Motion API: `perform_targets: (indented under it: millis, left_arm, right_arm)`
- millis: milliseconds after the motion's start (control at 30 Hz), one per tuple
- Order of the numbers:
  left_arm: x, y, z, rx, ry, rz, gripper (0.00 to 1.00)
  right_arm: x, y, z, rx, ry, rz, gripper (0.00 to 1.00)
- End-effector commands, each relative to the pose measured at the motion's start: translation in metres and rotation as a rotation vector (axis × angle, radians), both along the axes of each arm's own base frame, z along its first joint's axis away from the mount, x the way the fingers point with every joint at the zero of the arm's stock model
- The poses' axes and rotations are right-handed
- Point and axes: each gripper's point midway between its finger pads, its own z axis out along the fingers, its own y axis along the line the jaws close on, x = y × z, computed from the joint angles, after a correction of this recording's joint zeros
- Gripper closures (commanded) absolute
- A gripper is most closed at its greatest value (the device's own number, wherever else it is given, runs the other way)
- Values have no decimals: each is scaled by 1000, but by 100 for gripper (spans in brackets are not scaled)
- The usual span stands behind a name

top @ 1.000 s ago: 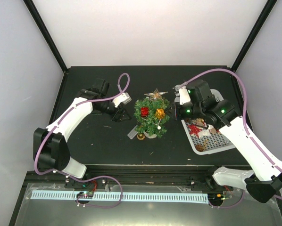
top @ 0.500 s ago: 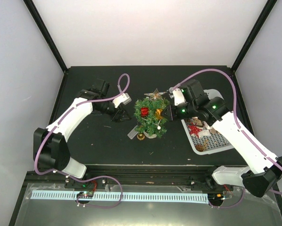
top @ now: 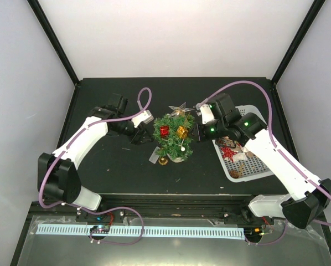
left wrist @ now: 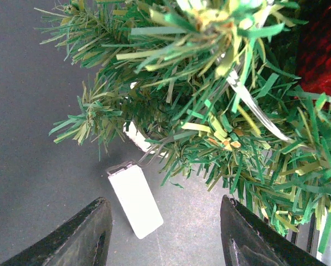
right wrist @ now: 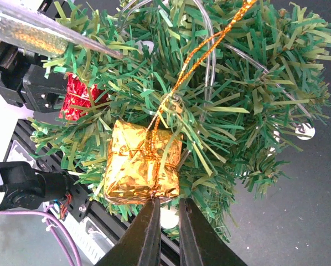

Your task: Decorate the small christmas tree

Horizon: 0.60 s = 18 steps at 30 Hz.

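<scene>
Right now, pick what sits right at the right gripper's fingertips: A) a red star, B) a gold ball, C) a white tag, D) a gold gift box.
D: in the right wrist view the right gripper has its nearly closed tips at the bottom edge of the gold gift box hanging on the tree.

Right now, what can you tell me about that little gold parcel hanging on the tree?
The gold gift-box ornament is a small cube wrapped in crinkled shiny gold foil, tied with thin gold cord that runs up as a glittery hanging loop. It rests against the right side of the small christmas tree, beside a red parcel. The right end effector sits nearly closed at its lower edge.
</scene>
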Motion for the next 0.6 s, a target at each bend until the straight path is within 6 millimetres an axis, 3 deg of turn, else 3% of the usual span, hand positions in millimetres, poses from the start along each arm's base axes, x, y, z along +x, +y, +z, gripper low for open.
perform_targets:
  millis: [0, 567]
  left_arm:
    - [0, -3, 10, -14, -40, -8, 45]
    - [0, -4, 14, -24, -34, -4, 44]
  right_arm:
    - [-5, -4, 4, -4, -35, 7, 86]
    - [-12, -14, 15, 2, -62, -11, 84]
